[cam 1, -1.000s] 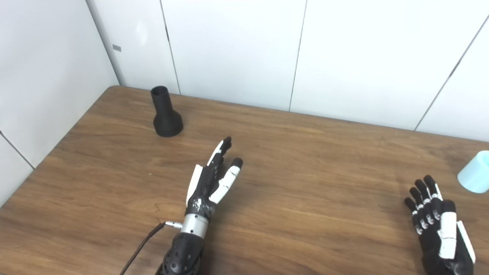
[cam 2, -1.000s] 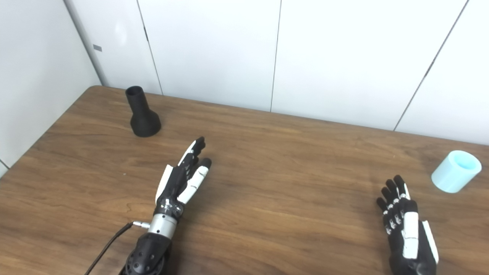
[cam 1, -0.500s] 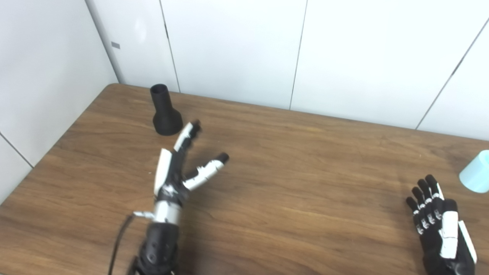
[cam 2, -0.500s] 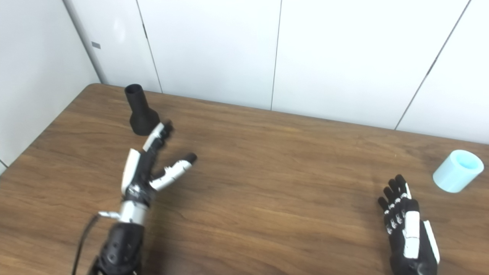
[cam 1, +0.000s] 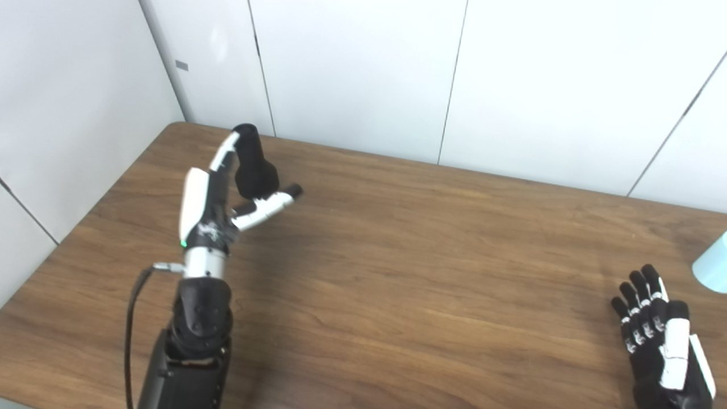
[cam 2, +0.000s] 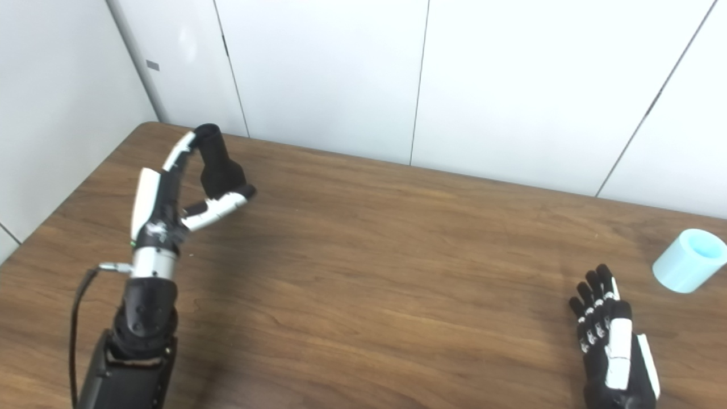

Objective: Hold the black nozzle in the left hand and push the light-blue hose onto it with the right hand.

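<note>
The black nozzle (cam 1: 253,165) stands upright on its flared base near the table's far left corner. My left hand (cam 1: 218,196) is open around it: the fingers reach up along its left side and the thumb lies in front of its base, not closed on it. The light-blue hose piece (cam 2: 688,260), a short tube, lies at the table's far right; in the left eye view only its edge (cam 1: 714,264) shows. My right hand (cam 2: 610,335) is open and empty, resting low near the table's front right, a little short of the hose.
The wooden table (cam 1: 431,267) is bounded by white wall panels behind and on the left. A black cable (cam 1: 132,318) hangs from my left wrist.
My left hand has moved forward and left from the table's middle to the nozzle and spread its thumb. The right hand has stayed put. The camera has shifted slightly.
</note>
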Action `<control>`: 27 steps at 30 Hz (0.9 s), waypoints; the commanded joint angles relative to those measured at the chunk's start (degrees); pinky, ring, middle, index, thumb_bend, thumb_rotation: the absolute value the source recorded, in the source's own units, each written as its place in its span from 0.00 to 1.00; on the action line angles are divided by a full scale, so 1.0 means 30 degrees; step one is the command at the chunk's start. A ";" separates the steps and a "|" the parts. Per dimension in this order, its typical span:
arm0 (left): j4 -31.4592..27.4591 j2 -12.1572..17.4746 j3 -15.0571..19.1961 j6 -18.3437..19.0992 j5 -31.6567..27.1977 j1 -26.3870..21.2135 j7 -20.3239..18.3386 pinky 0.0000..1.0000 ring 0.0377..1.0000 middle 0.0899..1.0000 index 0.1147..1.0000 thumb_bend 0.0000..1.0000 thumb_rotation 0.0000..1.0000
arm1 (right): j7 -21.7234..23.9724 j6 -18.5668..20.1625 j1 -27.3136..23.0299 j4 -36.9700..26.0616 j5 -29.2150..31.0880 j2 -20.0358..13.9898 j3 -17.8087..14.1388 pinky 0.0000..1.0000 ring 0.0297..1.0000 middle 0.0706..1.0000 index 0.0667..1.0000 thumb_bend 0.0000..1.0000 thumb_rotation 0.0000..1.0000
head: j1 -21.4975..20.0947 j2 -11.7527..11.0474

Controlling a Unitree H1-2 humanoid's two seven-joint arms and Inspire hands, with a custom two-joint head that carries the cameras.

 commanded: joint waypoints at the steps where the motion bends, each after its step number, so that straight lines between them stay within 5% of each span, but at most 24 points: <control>1: -0.0079 0.0400 0.0314 -0.0026 0.0447 -0.0908 0.0708 0.89 0.92 0.91 0.88 0.86 0.29 | -0.0050 0.0126 -0.0010 -0.0178 0.0031 -0.0105 -0.0100 1.00 0.98 0.99 1.00 0.52 1.00 | 0.0116 -0.0044; 9: 0.0901 0.1523 0.0921 0.0204 0.1462 -0.1754 0.1515 0.77 0.88 0.89 0.88 0.86 0.25 | 0.0248 0.0013 -0.0074 0.0062 0.0450 -0.0249 -0.0208 0.99 0.97 0.99 1.00 0.53 1.00 | 0.0337 -0.0044; 16: 0.1638 0.2928 0.0661 0.1813 0.2316 -0.2477 0.0743 0.75 0.92 0.95 0.97 0.88 0.31 | 0.0327 0.0026 -0.0163 0.0321 0.0606 -0.0252 -0.0172 0.97 0.97 0.99 1.00 0.56 1.00 | 0.0444 -0.0046; 19: 0.2464 0.3791 0.0107 0.2898 0.2638 -0.3049 -0.0230 0.78 0.95 0.99 1.00 0.90 0.34 | 0.0311 -0.0048 -0.0250 0.0453 0.0523 -0.0215 -0.0117 0.96 0.97 0.99 1.00 0.55 1.00 | 0.0417 -0.0069; 22: 0.3417 0.4307 -0.0201 0.3454 0.2179 -0.3636 -0.0958 0.92 0.99 1.00 1.00 0.95 0.32 | 0.0193 -0.0015 -0.0283 0.0441 0.0516 -0.0102 -0.0127 0.98 0.98 0.99 1.00 0.53 1.00 | 0.0342 -0.0053; 27: 0.5254 0.4923 -0.0746 0.3317 0.1814 -0.4518 -0.1457 1.00 1.00 1.00 1.00 1.00 0.30 | -0.0008 -0.0021 -0.0288 0.0327 0.0211 -0.0032 -0.0060 0.93 0.95 0.97 1.00 0.50 1.00 | 0.0266 -0.0024</control>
